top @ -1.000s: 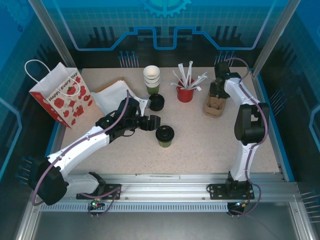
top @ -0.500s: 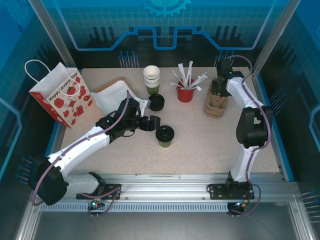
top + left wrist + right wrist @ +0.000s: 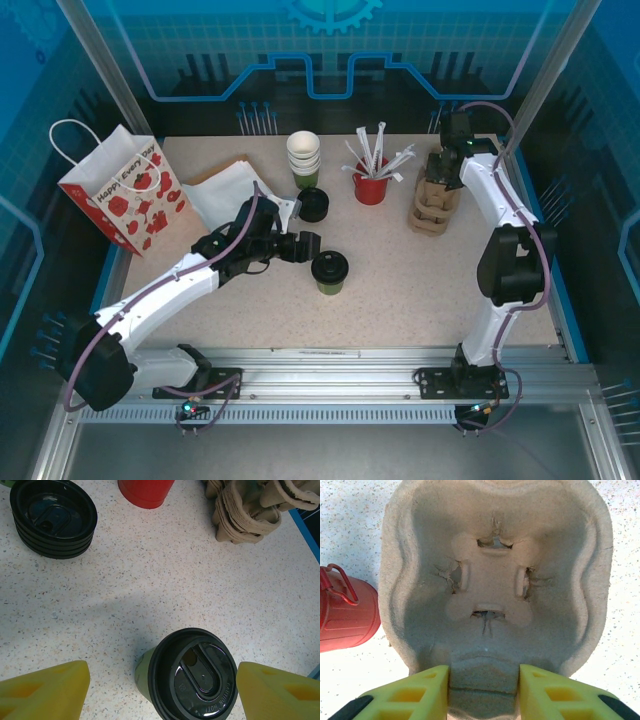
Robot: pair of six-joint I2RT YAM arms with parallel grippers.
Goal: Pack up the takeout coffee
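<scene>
The takeout coffee (image 3: 330, 270), an olive-green cup with a black lid, stands upright mid-table. In the left wrist view the coffee (image 3: 192, 675) sits between my yellow fingers (image 3: 45, 690) without touching either. My left gripper (image 3: 305, 245) is open just left of it. At the back right, my right gripper (image 3: 443, 172) is partly open on the near rim of the top brown pulp cup carrier (image 3: 495, 580). Both of its fingers (image 3: 405, 695) press that rim. The carrier stack (image 3: 430, 205) stands tilted under it.
A red cup of straws (image 3: 371, 185) stands left of the carriers. A stack of black lids (image 3: 313, 205) and stacked lidless cups (image 3: 304, 160) are behind the coffee. A poppy-print paper bag (image 3: 122, 190) stands at the far left, with white paper (image 3: 228, 190) lying beside it.
My right gripper has moved up, tipping the top carrier up with it. The left arm and the coffee have not moved.
</scene>
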